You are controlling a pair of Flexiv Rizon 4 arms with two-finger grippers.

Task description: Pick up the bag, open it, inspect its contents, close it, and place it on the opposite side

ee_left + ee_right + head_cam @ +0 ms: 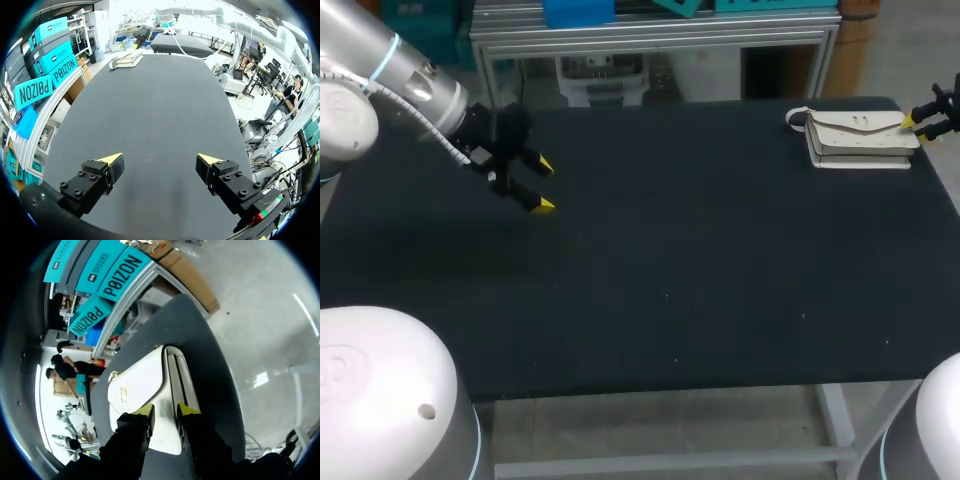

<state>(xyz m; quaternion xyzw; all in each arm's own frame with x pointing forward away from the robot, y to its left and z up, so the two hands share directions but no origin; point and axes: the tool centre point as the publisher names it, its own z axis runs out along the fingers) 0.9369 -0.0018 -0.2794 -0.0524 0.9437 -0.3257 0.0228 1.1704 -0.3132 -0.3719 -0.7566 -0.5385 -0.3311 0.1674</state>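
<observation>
White bag (860,138) far-right on table (700,260), R tool (918,123) at its end, L tool (542,185) splayed left.

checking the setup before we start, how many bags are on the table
1. The white bag lies at the table's far right corner, the right gripper at its end. Nothing on the table could hide another.

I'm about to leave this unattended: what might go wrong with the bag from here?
1. The white bag lies at the far right corner of the table; the right tool, at its outer end, might nudge it instead of lifting, and it could slide.
2. Its strap loops out at the other end and may snag or dangle.
3. The left tool hangs open far across the table, too distant to steady the bag.
</observation>
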